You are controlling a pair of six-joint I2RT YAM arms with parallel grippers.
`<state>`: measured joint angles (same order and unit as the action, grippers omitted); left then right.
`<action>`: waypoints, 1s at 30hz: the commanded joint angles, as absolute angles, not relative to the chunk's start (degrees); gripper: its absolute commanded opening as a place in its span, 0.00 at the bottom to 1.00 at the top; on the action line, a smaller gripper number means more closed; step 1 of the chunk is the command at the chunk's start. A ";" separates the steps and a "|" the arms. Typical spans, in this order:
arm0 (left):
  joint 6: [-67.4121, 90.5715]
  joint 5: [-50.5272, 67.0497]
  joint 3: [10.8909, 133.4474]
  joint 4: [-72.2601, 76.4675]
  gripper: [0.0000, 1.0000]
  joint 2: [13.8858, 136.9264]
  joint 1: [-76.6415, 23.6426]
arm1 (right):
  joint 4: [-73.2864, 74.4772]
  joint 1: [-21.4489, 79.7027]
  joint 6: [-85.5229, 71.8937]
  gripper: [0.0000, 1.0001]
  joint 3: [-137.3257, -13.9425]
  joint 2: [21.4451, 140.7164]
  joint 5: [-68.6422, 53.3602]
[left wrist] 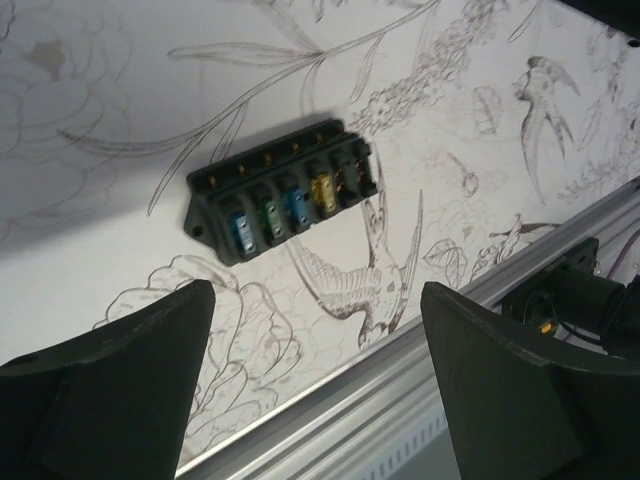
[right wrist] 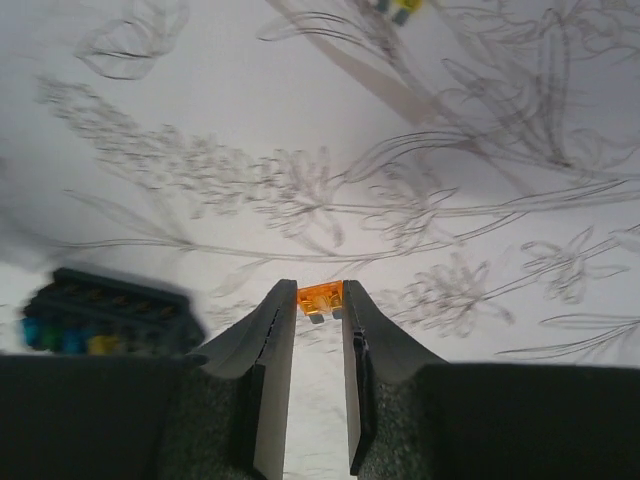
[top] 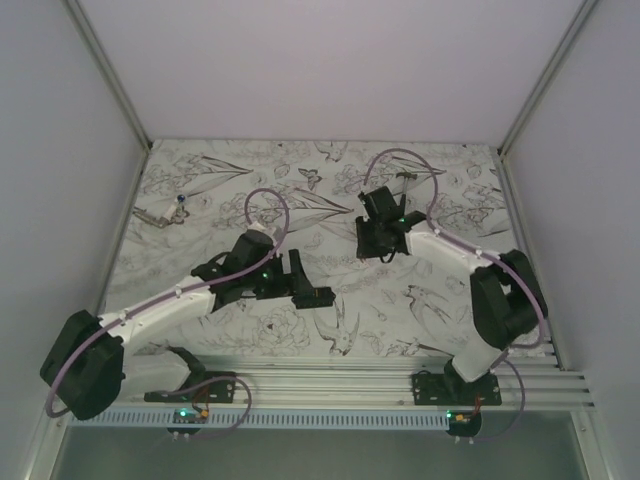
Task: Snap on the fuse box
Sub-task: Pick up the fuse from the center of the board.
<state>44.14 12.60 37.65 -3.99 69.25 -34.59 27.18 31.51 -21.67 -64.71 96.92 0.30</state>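
Note:
The fuse box (left wrist: 283, 190) is a small black rectangular box lying flat on the patterned table, with blue, green and yellow fuses in its slots. It also shows in the top view (top: 314, 297) and, blurred, at the left of the right wrist view (right wrist: 105, 318). My left gripper (left wrist: 318, 300) is open and empty, its fingers (left wrist: 150, 350) wide apart just short of the box; it also shows in the top view (top: 288, 272). My right gripper (right wrist: 320, 296) is shut on a small orange fuse (right wrist: 320, 298) at its fingertips, above the table, to the right of the box (top: 378, 243).
A small tool with loose bits (top: 165, 211) lies at the far left of the table. A hammer lies beyond the right gripper. The aluminium rail (left wrist: 400, 400) runs along the near table edge. White walls enclose the table.

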 commanded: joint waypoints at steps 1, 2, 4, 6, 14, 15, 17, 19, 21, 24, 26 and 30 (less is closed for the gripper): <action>45.38 4.95 37.55 3.26 0.86 67.61 -38.41 | 21.66 34.57 -37.12 0.27 -61.92 90.80 0.29; 45.43 3.42 37.37 4.80 0.86 67.27 -39.32 | 20.01 35.37 -39.20 0.27 -60.92 89.37 -0.25; 44.93 0.12 37.08 8.43 0.83 66.25 -41.18 | 17.41 37.16 -43.41 0.27 -59.56 86.78 -0.64; 44.22 -2.81 36.63 11.56 0.82 65.48 -42.78 | 14.53 39.37 -46.67 0.26 -58.50 85.06 -0.67; 41.18 -8.48 33.97 21.48 0.61 63.40 -46.23 | 6.17 43.10 -56.60 0.24 -55.48 81.03 -1.90; 40.87 -8.93 33.79 21.86 0.58 63.33 -46.49 | 5.20 43.25 -57.45 0.23 -54.98 80.63 -2.35; 40.41 -9.51 33.75 22.22 0.50 63.35 -46.87 | 4.47 43.44 -58.31 0.23 -54.85 80.22 -2.82; 39.99 -9.43 33.79 22.51 0.44 63.53 -47.08 | 4.27 43.75 -58.76 0.23 -54.84 80.07 -3.60; 39.38 -9.60 33.78 22.76 0.38 63.58 -47.20 | 3.68 44.13 -59.53 0.23 -54.61 79.93 -4.32; 37.58 -10.56 33.68 22.76 0.35 63.21 -47.29 | 2.96 44.96 -60.14 0.23 -53.90 79.57 -4.10; 36.58 -12.49 32.13 22.09 0.42 60.71 -47.21 | 5.75 45.09 -56.96 0.24 -55.54 80.39 -1.90; 36.56 -17.09 30.88 9.69 0.53 55.10 -44.94 | 12.67 44.92 -48.73 0.29 -58.81 84.46 1.95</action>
